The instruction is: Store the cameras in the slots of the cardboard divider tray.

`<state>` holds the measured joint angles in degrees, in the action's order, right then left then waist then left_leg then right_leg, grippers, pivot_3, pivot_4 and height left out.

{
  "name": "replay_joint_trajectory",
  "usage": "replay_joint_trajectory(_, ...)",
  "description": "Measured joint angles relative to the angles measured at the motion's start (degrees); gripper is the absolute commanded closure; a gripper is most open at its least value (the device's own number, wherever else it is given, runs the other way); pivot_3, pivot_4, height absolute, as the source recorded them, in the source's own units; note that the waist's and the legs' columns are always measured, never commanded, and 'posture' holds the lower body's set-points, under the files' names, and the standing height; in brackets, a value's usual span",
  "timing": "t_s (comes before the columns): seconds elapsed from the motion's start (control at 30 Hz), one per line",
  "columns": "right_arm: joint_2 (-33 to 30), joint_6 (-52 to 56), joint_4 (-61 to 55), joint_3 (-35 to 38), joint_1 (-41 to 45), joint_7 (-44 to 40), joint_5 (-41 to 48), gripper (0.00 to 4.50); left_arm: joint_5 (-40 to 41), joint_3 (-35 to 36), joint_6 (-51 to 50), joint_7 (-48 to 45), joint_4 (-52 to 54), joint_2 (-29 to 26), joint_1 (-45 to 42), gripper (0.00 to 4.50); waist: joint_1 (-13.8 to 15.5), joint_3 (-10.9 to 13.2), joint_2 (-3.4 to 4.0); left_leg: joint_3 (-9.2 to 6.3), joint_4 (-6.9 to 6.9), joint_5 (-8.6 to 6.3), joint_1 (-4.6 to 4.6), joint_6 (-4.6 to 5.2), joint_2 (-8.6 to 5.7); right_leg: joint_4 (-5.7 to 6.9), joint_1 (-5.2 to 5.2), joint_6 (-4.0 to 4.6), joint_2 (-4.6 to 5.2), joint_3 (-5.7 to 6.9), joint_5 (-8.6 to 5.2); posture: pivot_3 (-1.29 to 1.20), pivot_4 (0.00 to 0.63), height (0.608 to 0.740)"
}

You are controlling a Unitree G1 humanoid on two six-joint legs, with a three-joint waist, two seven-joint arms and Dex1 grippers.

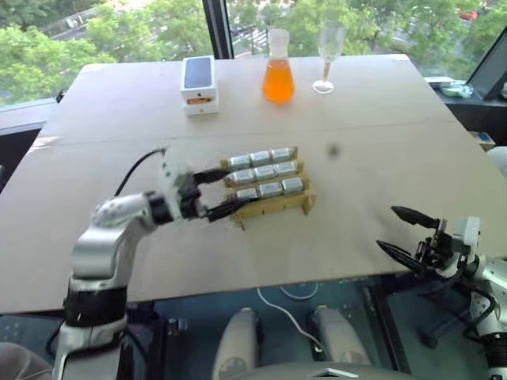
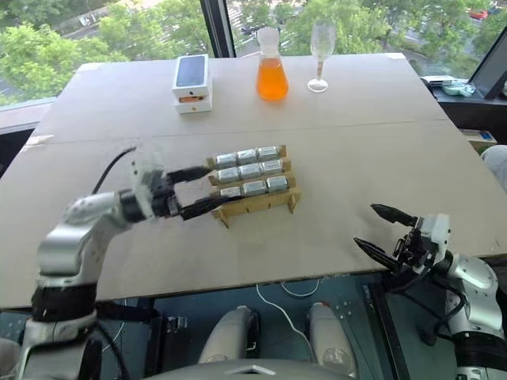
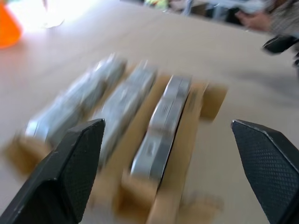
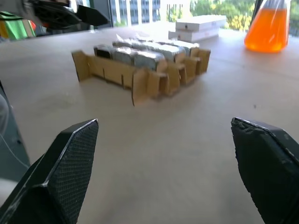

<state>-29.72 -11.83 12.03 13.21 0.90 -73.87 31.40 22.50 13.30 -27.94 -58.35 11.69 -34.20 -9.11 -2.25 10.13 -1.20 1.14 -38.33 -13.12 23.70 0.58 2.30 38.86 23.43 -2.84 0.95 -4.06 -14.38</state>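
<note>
1. Cameras (image 1: 265,172) sit in three rows of three in the cardboard divider tray (image 1: 277,205), all nine slots filled, near the middle of the table (image 1: 380,134); the storing looks finished, so the risks lie in getting clear.
2. Left gripper (image 1: 217,191) stands just beside the tray's near-left end, jaws spread wide and empty; one finger (image 1: 209,174) lies level with the far row, the other close to the front corner; a careless sideways swing could catch the light cardboard and slide or tip it.
3. Tray slats stand loose on the table; a knock at the corner might spill the front row.
4. Right gripper (image 1: 408,232) hangs at the table's near-right edge, fully open, holding nothing, well apart from the tray; little danger there.
5. Flask (image 1: 278,67) of orange liquid, wine glass (image 1: 328,47) and phone box (image 1: 198,83) stand at the far edge, well apart from both arms.
</note>
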Motion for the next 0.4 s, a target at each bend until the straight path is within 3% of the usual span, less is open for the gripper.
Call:
replay_joint_trajectory(0.17,-0.4,0.3,3.1,-1.5,3.7,1.1,-2.6,0.00,-1.0,1.9,6.9,3.1,2.5,2.4,14.3,0.03,0.5,0.0,-0.04,-0.01,0.00,0.00,0.00,0.00,0.04,0.01,0.01,0.15,0.05,0.05,-0.08,0.00,0.150,0.740)
replay_joint_trajectory(0.4,-0.5,0.5,6.0,-1.7,4.7,0.3,-3.2,0.00,-1.1,1.9,15.0,5.7,2.9,4.9,19.5,0.03,1.4,0.0,-0.03,0.09,0.01,0.00,0.00,0.00,0.03,-0.02,0.02,0.17,0.04,0.00,-0.09,0.00,0.150,0.740)
